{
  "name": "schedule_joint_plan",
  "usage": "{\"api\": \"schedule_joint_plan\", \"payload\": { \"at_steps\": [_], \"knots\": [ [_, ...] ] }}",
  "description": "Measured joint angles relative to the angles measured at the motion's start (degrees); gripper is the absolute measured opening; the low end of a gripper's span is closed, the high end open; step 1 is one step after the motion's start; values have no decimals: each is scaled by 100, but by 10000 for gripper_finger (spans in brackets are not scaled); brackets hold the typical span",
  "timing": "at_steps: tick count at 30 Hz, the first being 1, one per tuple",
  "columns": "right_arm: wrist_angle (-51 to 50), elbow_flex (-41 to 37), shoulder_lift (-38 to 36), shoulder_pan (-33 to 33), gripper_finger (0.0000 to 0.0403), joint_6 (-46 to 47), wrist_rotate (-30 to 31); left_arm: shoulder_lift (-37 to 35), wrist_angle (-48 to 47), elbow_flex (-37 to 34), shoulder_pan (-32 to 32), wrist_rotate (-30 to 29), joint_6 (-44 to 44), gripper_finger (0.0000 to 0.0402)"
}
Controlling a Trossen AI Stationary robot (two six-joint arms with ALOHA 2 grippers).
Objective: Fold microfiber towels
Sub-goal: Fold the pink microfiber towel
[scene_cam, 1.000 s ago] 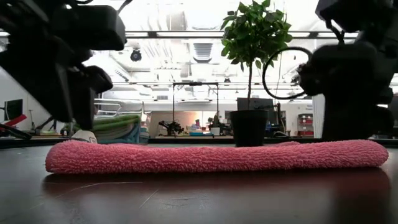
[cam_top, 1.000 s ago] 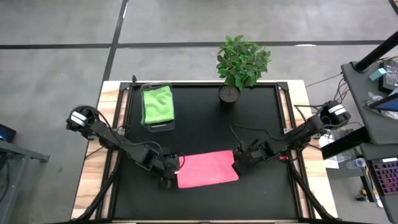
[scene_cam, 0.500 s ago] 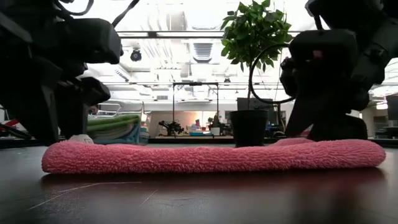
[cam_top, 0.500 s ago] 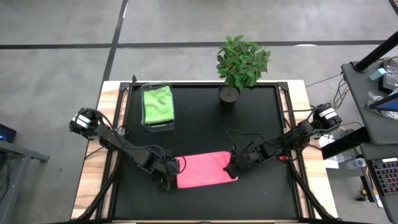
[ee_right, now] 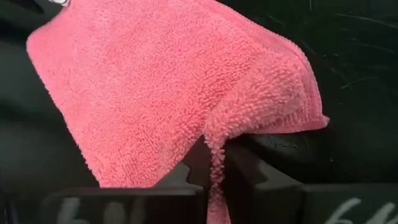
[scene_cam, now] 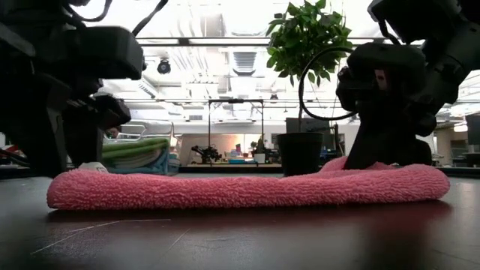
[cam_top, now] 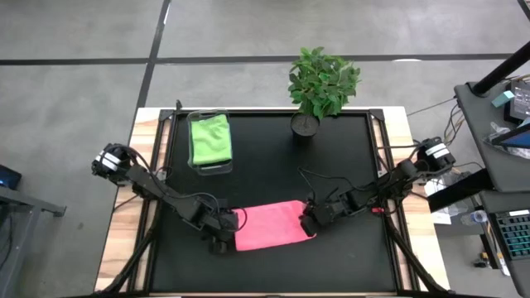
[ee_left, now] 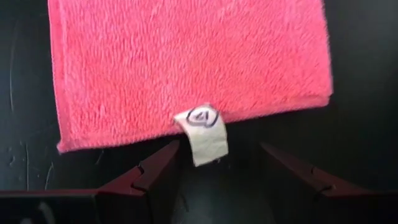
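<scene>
A pink towel (cam_top: 267, 225) lies flat on the black table top, near its front edge. My right gripper (ee_right: 214, 168) is at the towel's right edge and shut on it. My left gripper (ee_left: 221, 168) is low at the towel's left edge and open. Its fingers stand on either side of the towel's white tag (ee_left: 202, 134), and I cannot tell whether they touch it. A lime green towel (cam_top: 209, 139) rests folded in the clear bin (cam_top: 217, 168) at the far left. My right gripper pinches the pink towel's right edge (ee_right: 214, 146) between its two fingers, where the cloth is drawn up into a small ridge; one layer or several, I cannot tell. The fingers slant down from the table's right. The rest of the towel lies on the table (scene_cam: 225, 191).
A potted plant (cam_top: 319, 83) stands at the far edge, right of centre. The clear bin sits at the far left. Bare black table (cam_top: 273, 170) lies between these and the towel. Behind the table the low view shows a workshop room.
My right gripper has come down onto the towel's right edge, moving a little toward the table's left, and has shut on it. That edge has been pushed in and puckered upward; the rest of the towel stays flat.
</scene>
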Motion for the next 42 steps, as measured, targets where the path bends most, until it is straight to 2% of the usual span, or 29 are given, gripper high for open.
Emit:
{"api": "schedule_joint_plan", "payload": {
  "at_steps": [3,6,11,15,19,23,28,33,42],
  "knots": [
    [-152,1,-96,0,14,-26,-64,0,81,-139,0,19,-5,191],
    [-750,2,-339,-15,12,-2,-113,17,629,-367,0,24,-9,191],
    [-2257,92,-1036,-33,12,132,-124,140,1552,-559,42,-15,-3,191],
    [-3401,351,-1571,-65,11,152,-71,377,2252,-577,180,-424,134,191],
    [-4437,807,-1782,-131,11,195,127,751,3198,-547,381,-512,495,191],
    [-4329,1077,-1750,-157,11,97,151,1163,3870,-484,575,-526,631,191],
    [-3795,1260,-1332,-221,11,83,113,1442,4511,-477,646,-502,891,191],
    [-3277,1609,-704,-255,11,-189,92,1434,4525,-483,680,-446,950,191],
    [-3218,2781,528,-280,11,-966,100,1432,4544,-497,680,-443,1051,191]
  ]
}}
